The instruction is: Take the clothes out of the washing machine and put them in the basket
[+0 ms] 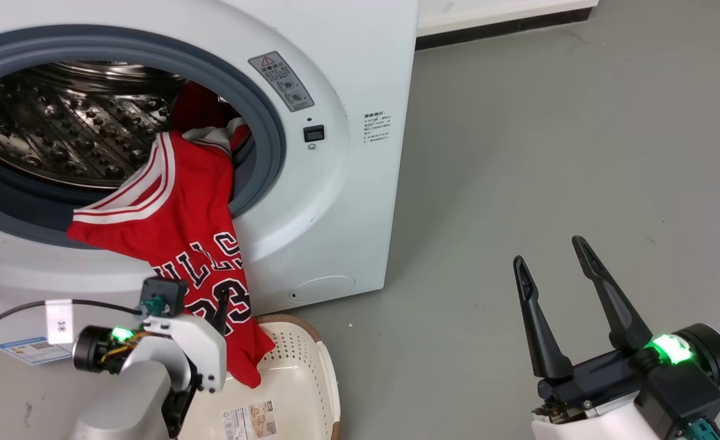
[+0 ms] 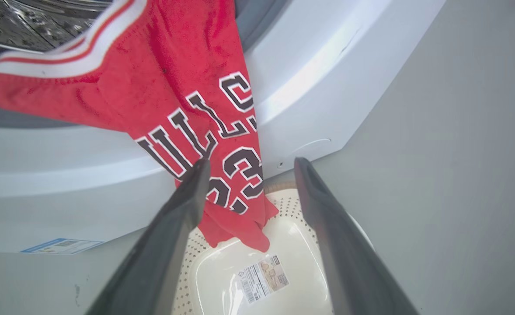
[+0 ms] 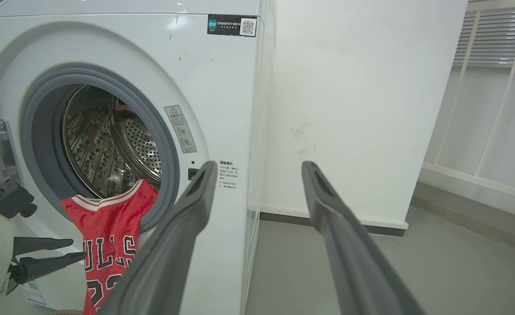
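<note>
Clothes [image 1: 176,226] hang over washing machine [image 1: 335,183] lip, hem dipping into basket [image 1: 311,366]

Washer [image 1: 348,153]: white front-loader, porthole open at 10 o'clock in head view. It has a grey gasket [image 1: 265,116] and a perforated steel drum [image 1: 60,128].

Jersey [image 1: 176,226]: red with white stripe trim and black-and-white "ULLS" / "23" lettering. It's half out. The upper part is bunched inside the drum, and the rest drapes over the gasket at the porthole's 4 o'clock and hangs down the front panel. Its lower hem is past the rim and inside the basket [image 1: 311,360]; can't tell if it touches the bottom.

Basket: cream perforated plastic with a brown woven-look rim. It stands upright on the floor against the washer front, at 6 o'clock in head view, with a label sticker [image 1: 250,420] on its bottom.
</note>
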